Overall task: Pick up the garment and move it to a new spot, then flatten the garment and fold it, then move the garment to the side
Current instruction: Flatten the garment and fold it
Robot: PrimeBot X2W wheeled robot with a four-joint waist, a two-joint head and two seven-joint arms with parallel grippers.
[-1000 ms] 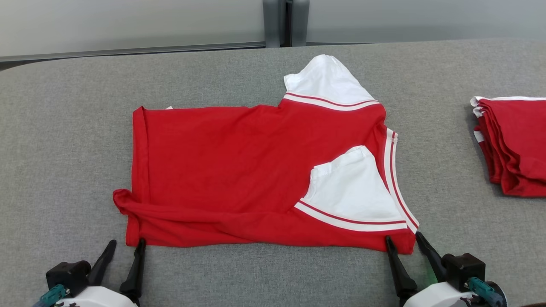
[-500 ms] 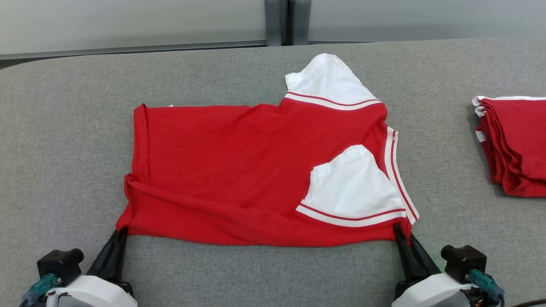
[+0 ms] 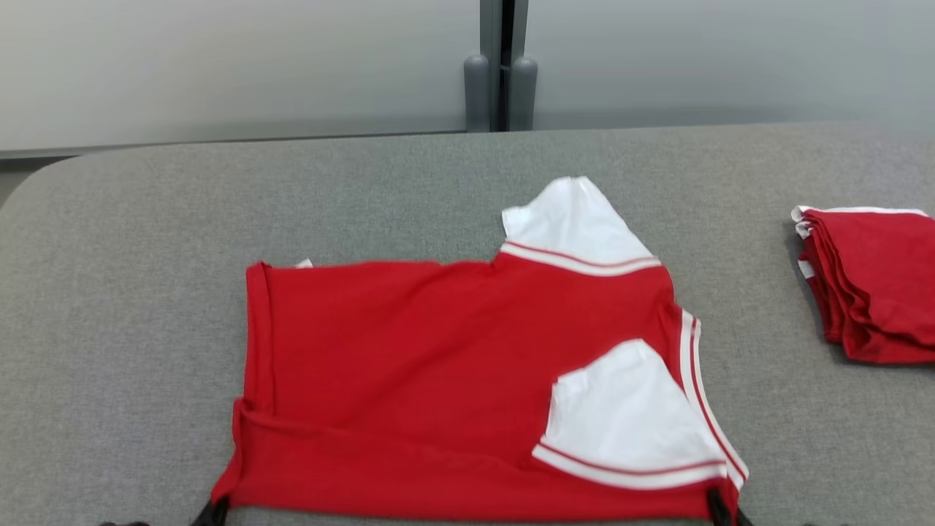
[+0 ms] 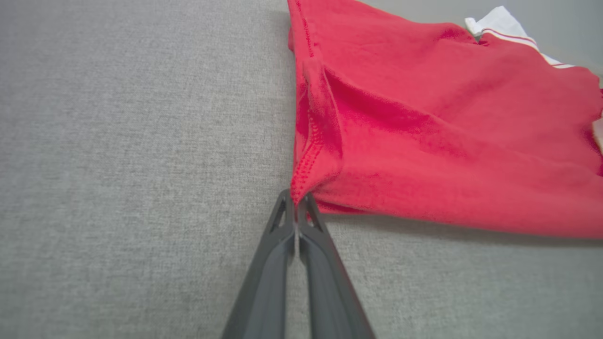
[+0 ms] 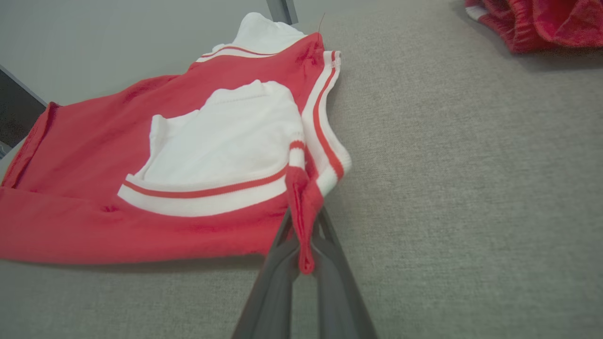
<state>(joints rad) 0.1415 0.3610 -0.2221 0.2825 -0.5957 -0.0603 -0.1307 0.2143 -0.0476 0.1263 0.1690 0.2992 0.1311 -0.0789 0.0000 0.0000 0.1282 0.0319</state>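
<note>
Two-handed now, gripping the shirt (image 3: 438, 380) by its near edge. Went from spread wide a second ago to pinched tight: clamped with the left gripper (image 4: 297, 200) on the hem corner, with the right gripper (image 5: 304, 245) on the bunched corner just below the white sleeve (image 5: 226, 136). Lies spread ahead of both sets of fingers on the grey table (image 3: 146, 256), near edge seemingly lifted a touch. Looks to be dragging it nearer over the table. Leaves the pile of folded red clothes (image 3: 876, 285) well off beyond the right gripper.
</note>
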